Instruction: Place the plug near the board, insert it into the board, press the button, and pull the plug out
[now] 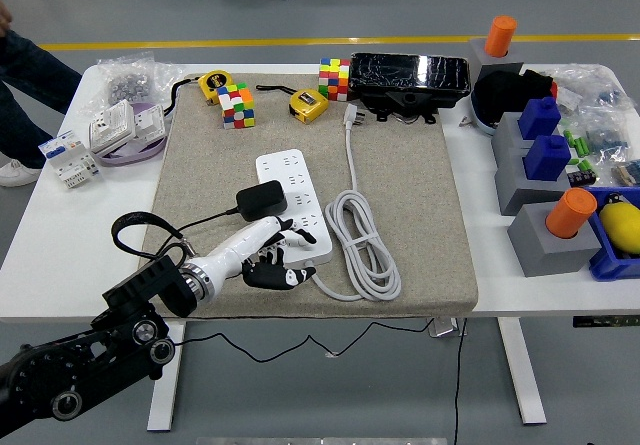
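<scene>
The white power strip [292,190] lies in the middle of the grey mat [400,165], its own grey cable [362,247] coiled to the right. A black plug adapter [260,201] sits at the strip's left edge, seemingly seated in a socket; its thin black cord [130,227] loops off to the left. My left hand [272,262] rests low over the strip's near end, just below the adapter and apart from it. Its fingers [283,277] are relaxed and hold nothing. The right arm is out of view.
Two colour cubes [236,104], two yellow tape measures [307,103] and a black wrapped box [408,73] line the mat's far edge. Grey blocks with orange and blue pegs [547,155] stand at the right. A person's leg [30,70] shows at the far left.
</scene>
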`<state>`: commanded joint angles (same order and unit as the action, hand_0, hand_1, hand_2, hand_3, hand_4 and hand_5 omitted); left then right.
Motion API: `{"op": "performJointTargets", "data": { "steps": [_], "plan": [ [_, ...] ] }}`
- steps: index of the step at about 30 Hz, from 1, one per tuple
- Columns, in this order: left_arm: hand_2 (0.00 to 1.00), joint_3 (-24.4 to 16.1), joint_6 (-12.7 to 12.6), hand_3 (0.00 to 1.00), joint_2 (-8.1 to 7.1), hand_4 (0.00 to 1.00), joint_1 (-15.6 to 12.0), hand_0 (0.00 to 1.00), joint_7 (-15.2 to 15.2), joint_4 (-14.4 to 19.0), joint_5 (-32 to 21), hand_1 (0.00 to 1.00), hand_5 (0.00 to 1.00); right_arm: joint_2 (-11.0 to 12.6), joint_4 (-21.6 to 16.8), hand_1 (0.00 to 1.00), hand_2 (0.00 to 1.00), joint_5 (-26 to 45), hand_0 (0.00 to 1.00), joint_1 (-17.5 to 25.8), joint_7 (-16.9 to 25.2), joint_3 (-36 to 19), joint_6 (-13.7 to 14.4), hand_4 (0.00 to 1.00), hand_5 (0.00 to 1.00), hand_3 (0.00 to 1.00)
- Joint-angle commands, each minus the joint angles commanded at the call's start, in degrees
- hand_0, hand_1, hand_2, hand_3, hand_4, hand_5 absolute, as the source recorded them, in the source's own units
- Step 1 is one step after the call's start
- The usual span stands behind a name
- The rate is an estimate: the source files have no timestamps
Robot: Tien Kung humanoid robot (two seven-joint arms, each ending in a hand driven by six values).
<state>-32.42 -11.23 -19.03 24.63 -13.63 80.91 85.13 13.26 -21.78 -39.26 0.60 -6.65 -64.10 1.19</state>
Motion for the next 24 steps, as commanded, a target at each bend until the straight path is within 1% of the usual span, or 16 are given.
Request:
{"op": "performJointTargets", "data": {
  "steps": [3,4,9,10,15,16,21,22,24],
  "plan": [
    [0.142,0.0,-0.1,0.721,0.02,0.781,0.0,0.078,-0.5,-0.2,0.5,0.077,0.215,0.0,0.0,0.646,0.667,0.0,0.543,0.0,0.0,0.1,0.0,0.908,0.428,0.568],
    [0.141,0.0,-0.1,0.763,0.01,0.791,0.0,0.076,-0.7,-0.2,0.6,0.076,0.230,0.0,0.0,0.647,0.667,0.0,0.544,0.0,0.0,0.1,0.0,0.908,0.428,0.568],
    [0.141,0.0,0.0,0.763,-0.01,0.791,-0.1,0.076,-2.2,-0.9,1.8,0.076,0.230,0.0,0.0,0.647,0.667,0.0,0.544,0.0,0.0,0.2,0.0,0.908,0.428,0.568],
    [0.140,0.0,-0.1,0.891,-0.03,0.790,-0.1,0.076,-2.1,-1.0,1.7,0.075,0.226,0.0,0.0,0.646,0.667,0.0,0.543,0.0,0.0,0.3,0.0,0.908,0.428,0.568],
    [0.140,0.1,0.0,0.891,-0.06,0.790,0.1,0.076,-2.1,-0.9,1.3,0.075,0.226,0.1,0.0,0.646,0.667,0.1,0.543,-0.1,0.0,0.3,0.0,0.908,0.428,0.568],
    [0.139,0.1,0.1,0.884,-0.04,0.811,0.2,0.076,-2.3,-0.9,1.3,0.074,0.213,0.1,0.0,0.646,0.667,0.1,0.545,-0.1,0.0,0.4,0.0,0.908,0.428,0.568],
    [0.139,0.4,1.3,0.884,-0.05,0.811,0.2,0.076,-3.6,-1.1,1.4,0.074,0.213,0.1,-0.1,0.646,0.667,0.1,0.545,-0.2,0.0,0.3,0.0,0.908,0.428,0.568],
    [0.139,0.5,1.6,0.853,-0.07,0.817,0.2,0.075,-3.8,-1.1,1.4,0.074,0.211,0.2,-0.1,0.646,0.667,0.1,0.544,-0.2,0.0,0.3,0.0,0.908,0.428,0.568],
    [0.139,0.5,1.9,0.853,-0.13,0.817,0.1,0.075,-3.8,-1.0,1.3,0.074,0.211,0.2,-0.1,0.646,0.667,0.0,0.544,-0.1,0.0,0.3,0.0,0.908,0.428,0.568]
  ]
}}
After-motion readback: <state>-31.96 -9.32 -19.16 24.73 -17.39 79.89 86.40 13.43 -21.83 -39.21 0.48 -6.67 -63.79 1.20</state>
